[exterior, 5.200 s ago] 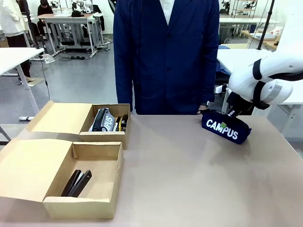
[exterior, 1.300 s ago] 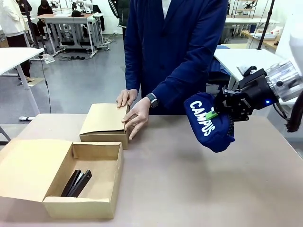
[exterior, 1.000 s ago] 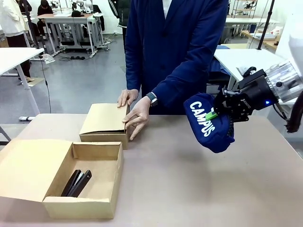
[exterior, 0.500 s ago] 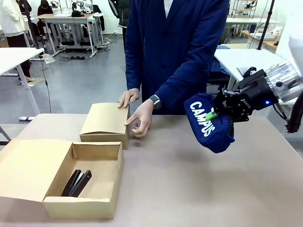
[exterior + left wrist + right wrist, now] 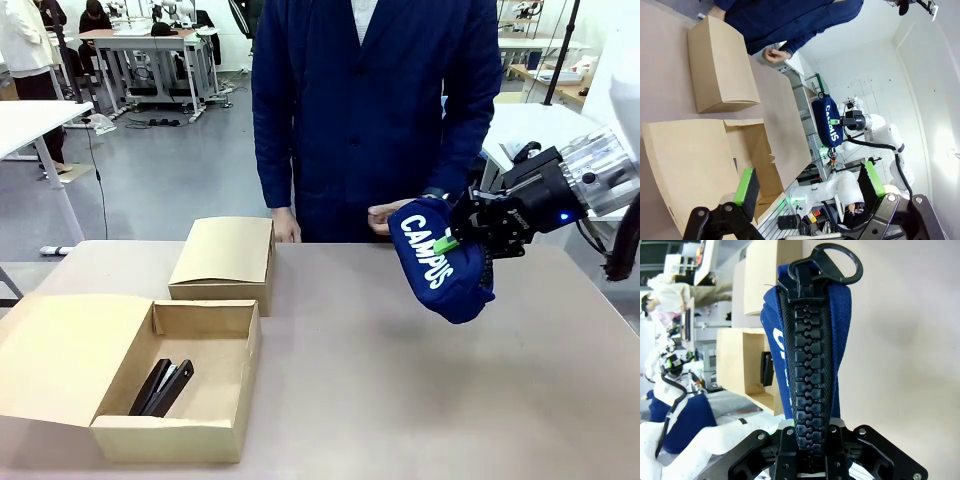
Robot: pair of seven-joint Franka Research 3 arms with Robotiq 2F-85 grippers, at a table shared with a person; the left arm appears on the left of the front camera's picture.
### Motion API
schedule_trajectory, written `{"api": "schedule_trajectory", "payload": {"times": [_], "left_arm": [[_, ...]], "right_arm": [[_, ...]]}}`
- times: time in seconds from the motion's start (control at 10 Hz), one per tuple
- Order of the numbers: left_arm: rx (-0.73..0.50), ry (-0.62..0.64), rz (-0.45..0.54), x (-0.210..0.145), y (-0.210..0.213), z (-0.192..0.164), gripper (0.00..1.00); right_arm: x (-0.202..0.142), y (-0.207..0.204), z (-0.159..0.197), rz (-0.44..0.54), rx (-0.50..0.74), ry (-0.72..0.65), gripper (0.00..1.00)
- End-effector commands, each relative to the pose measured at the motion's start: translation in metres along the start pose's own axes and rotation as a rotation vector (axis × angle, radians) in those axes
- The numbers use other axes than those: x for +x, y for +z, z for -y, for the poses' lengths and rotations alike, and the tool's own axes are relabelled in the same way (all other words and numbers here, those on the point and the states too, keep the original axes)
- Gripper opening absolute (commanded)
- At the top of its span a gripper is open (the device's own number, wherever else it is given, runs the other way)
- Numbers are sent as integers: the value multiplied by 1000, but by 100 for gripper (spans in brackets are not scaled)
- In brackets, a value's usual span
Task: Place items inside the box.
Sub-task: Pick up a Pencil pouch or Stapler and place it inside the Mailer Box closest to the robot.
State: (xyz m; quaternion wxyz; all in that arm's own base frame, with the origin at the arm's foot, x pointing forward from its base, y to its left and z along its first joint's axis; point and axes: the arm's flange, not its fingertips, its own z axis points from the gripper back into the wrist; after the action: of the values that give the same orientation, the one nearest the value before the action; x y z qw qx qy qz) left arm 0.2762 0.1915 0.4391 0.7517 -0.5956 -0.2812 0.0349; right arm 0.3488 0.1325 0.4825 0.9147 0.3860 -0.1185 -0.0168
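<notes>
Navy pencil case pinched at zip in right hand, hanging clear of table.

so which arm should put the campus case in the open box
Right: the right gripper is shut on the CAMPUS pencil case, held above the table. The left gripper is open and empty near the open box.

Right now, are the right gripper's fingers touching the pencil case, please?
Touching: the right wrist view shows the fingers clamped on the pencil case at its zipper.

Navy pencil case with white lettering; tan cardboard box; black staplers.
</notes>
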Motion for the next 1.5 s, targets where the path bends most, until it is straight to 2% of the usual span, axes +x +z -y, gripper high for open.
{"api": "schedule_trajectory", "payload": {"times": [0.0, 0.2, 0.3, 0.5, 0.6, 0.7, 0.8, 0.9, 1.0, 1.1, 1.2, 1.3, 1.4], "left_arm": [[-21, -20, 14, 1, -1, 1, 100], [-21, -20, 14, 1, -1, 1, 100], [-21, -20, 14, 1, -1, 1, 100], [-21, -20, 14, 1, -1, 1, 100], [-21, -20, 14, 1, -1, 1, 100], [-21, -20, 14, 1, -1, 1, 100], [-21, -20, 14, 1, -1, 1, 100], [-21, -20, 14, 1, -1, 1, 100], [-21, -20, 14, 1, -1, 1, 100], [-21, -20, 14, 1, -1, 1, 100], [-21, -20, 14, 1, -1, 1, 100], [-21, -20, 14, 1, -1, 1, 100], [-21, -20, 14, 1, -1, 1, 100]], "right_arm": [[-23, -30, -56, 15, -2, -109, 8], [-54, -81, -126, 30, -8, -226, 8], [-70, -112, -158, -18, 27, -252, 8], [-107, -189, -220, -77, 18, -173, 8], [-112, -222, -240, 6, 10, -157, 8], [-113, -253, -253, 28, -2, -153, 8], [-113, -276, -256, 6, -40, -92, 8], [-140, -210, -241, -51, 39, -153, 8], [-140, -210, -241, -51, 39, -153, 8], [-128, -251, -234, -38, 23, -119, 8], [-135, -244, -235, 32, 102, -165, 8], [-137, -257, -240, 81, 21, -206, 8], [-133, -269, -246, 107, 16, -231, 8]]}}
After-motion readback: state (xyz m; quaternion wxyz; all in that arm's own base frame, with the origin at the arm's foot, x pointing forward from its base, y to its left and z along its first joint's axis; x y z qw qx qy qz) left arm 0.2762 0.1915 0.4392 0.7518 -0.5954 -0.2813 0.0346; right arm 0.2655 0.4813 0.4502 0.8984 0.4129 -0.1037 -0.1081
